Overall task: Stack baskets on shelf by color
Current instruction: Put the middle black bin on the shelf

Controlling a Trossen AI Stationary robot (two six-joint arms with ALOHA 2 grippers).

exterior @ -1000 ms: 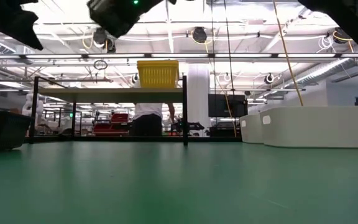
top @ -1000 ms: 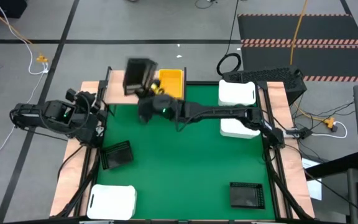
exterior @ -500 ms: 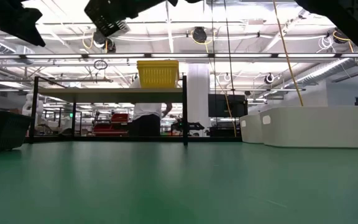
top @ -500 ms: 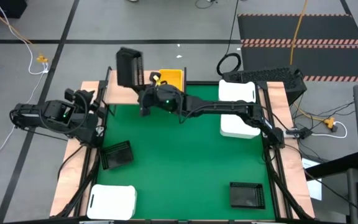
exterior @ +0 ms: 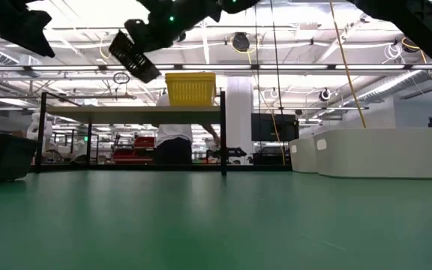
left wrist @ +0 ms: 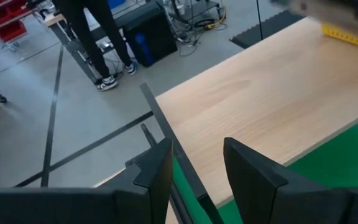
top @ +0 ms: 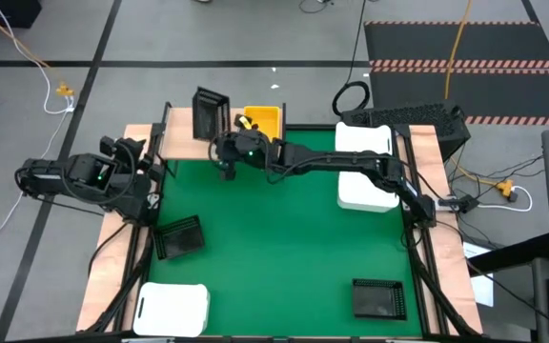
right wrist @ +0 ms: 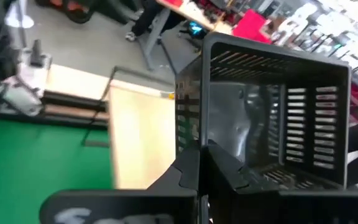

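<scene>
Green mat, wood shelf (top: pixel 181 143) at far-left corner. Black basket (top: pixel 210 112) tilted in air over shelf, pinched by its rim in right gripper (top: pixel 225 143); prob light, stiff, slotted plastic. Left gripper (left wrist: pixel 194 174) idle, jaws apart.

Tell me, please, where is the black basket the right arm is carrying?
High view: the black basket hangs in the right gripper above the shelf, left of the yellow basket.

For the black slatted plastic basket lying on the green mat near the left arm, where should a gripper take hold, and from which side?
The black slatted plastic basket sits open side up and slightly turned on the green mat. Probably best: come straight down from above and pinch one thin wall at its rim, one finger inside, one outside. The left gripper is nearest, and nothing crowds the basket.
</scene>
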